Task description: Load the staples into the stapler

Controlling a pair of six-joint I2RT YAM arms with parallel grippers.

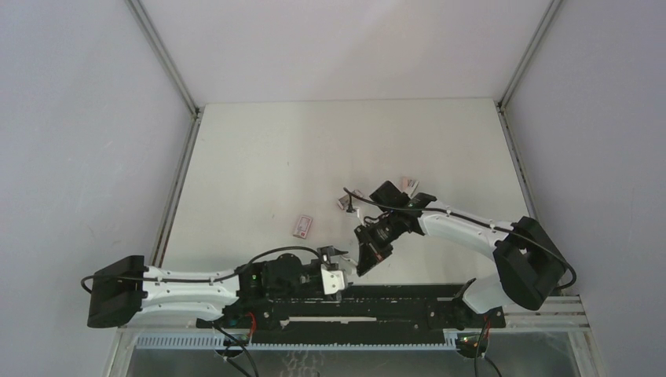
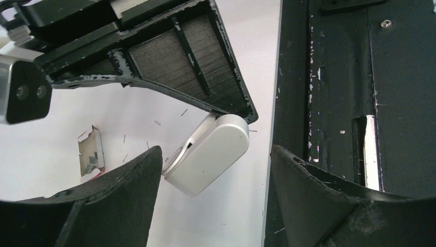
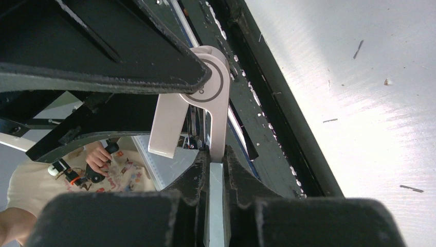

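Observation:
My right gripper is shut on a small white stapler and holds it near the table's front edge. The stapler's two white arms are hinged apart in the right wrist view. In the left wrist view the stapler hangs under the right gripper's black finger. My left gripper is open, and the stapler's rounded end sits just above the gap between its jaws, close to the right one. A small opened staple box lies on the table to the left. No staple strip is visible.
Small staple boxes lie on the table, one at mid-left and others behind the right arm. Loose staples are scattered on the white surface. The black base rail runs along the near edge, right beside the left gripper.

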